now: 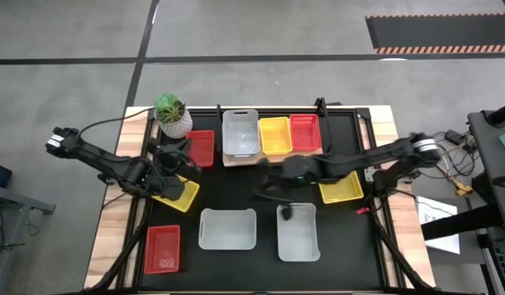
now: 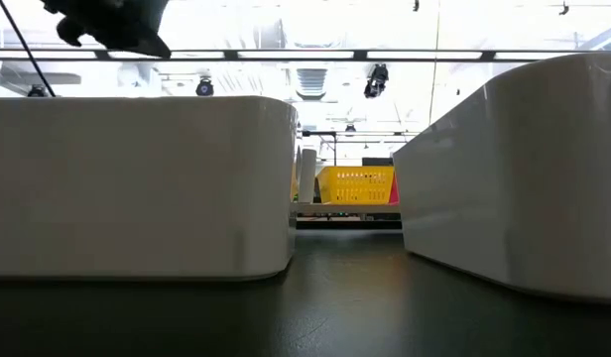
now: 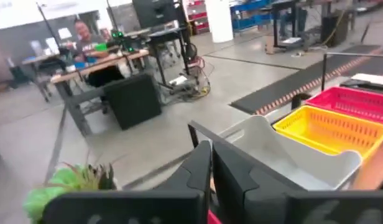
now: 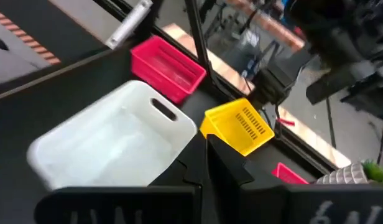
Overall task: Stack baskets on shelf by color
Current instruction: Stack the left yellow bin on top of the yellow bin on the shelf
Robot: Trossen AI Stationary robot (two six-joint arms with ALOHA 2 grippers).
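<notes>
On the shelf at the far side sit a white basket, a yellow basket and a red basket in a row. A second red basket lies left of the shelf, and a third near the front left. Two white baskets stand at the front. My left gripper hovers shut by the red basket left of the shelf, with a tilted yellow basket nearer the front. My right gripper hangs shut mid-table, with another yellow basket beside its arm.
A potted green plant stands at the far left corner, next to the red basket left of the shelf. The black mat has bare room between the front baskets and the shelf. In the left wrist view a person sits at a desk far behind.
</notes>
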